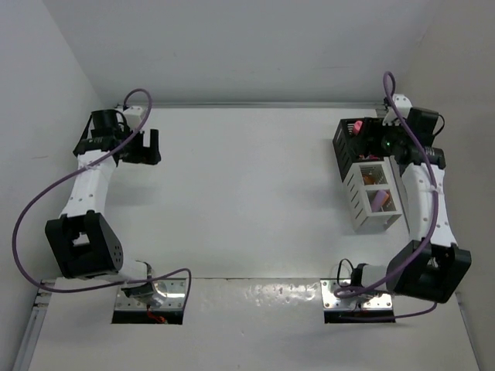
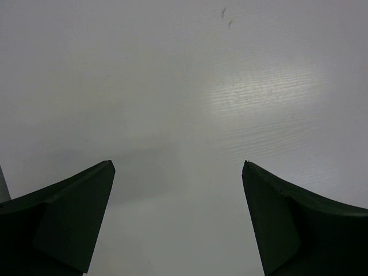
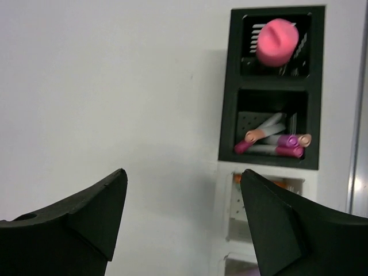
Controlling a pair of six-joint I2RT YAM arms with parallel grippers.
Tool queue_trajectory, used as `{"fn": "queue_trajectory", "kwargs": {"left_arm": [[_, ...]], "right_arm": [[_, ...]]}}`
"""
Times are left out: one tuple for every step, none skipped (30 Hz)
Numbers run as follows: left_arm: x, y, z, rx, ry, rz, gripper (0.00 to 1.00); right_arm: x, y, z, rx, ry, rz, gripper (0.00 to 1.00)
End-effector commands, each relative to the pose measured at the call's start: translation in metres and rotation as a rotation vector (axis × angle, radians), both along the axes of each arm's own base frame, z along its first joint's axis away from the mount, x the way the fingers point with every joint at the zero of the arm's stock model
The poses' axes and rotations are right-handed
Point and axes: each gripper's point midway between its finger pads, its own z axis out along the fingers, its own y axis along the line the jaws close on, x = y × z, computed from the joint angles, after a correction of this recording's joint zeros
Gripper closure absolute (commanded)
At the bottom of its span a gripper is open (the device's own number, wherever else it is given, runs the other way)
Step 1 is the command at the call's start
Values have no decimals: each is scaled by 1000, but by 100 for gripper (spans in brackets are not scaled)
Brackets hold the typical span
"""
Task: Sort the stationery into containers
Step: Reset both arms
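Left hand [image 2: 178,168] spread wide, hovering over table [image 1: 247,201], far-left side. Right hand [image 3: 184,172] spread too, nothing pinched, above black holder [image 3: 229,86]. Pink piece [image 3: 277,41] in holder's far compartment, pens [image 3: 270,145] piled in next one. White rack [image 1: 363,209] right against holder, lilac piece [image 1: 379,199] inside.

Box holder [image 1: 348,151] just behind slatted rack [image 1: 362,207] — rt of table [image 1: 247,201].
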Motion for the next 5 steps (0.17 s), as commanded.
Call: {"fn": "queue_trajectory", "kwargs": {"left_arm": [[0,3,22,32,-70,0,0],[0,1,23,23,-72,-5,0],[0,-1,24,19,-76,-9,0],[1,-1,26,15,-84,-13,0],[2,-3,29,11,-96,-22,0]], "right_arm": [[-25,15,-3,28,61,9,21],[-29,17,-7,31,75,9,21],[-35,18,-2,32,67,6,21],[-37,19,-2,33,64,4,21],[-41,20,-5,32,68,3,20]]}}
